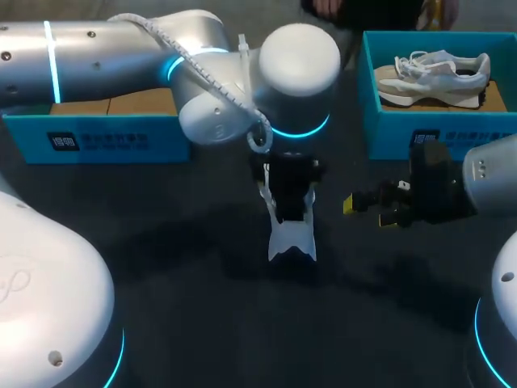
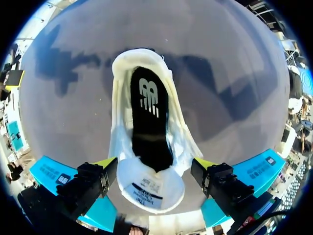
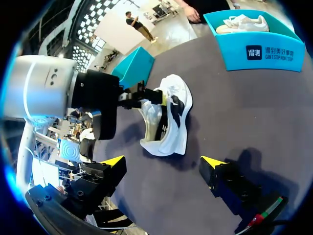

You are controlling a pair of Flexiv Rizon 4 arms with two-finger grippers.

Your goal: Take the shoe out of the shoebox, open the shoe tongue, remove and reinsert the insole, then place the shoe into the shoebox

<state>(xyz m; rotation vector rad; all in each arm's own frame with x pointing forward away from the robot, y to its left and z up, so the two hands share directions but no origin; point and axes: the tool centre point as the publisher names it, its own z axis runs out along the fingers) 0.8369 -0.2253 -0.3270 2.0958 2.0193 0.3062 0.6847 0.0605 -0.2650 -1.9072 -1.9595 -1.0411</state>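
A white shoe (image 1: 292, 240) lies on the dark table at the middle, out of its box. From the left wrist view I look straight down into the shoe (image 2: 121, 128): the black insole (image 2: 149, 122) lies inside and the tongue (image 2: 152, 188) is folded outward. My left gripper (image 2: 154, 164) hangs over the tongue end, open, one yellow-tipped finger on each side. Across the table, the left gripper (image 3: 146, 97) shows at the shoe (image 3: 171, 122). My right gripper (image 1: 365, 212) stands open just right of the shoe, holding nothing.
A blue shoebox (image 1: 367, 97) at the back right holds a second pale shoe (image 1: 436, 73). Another blue box (image 1: 97, 137) stands at the back left, under my left arm. Dark bare table surrounds the shoe.
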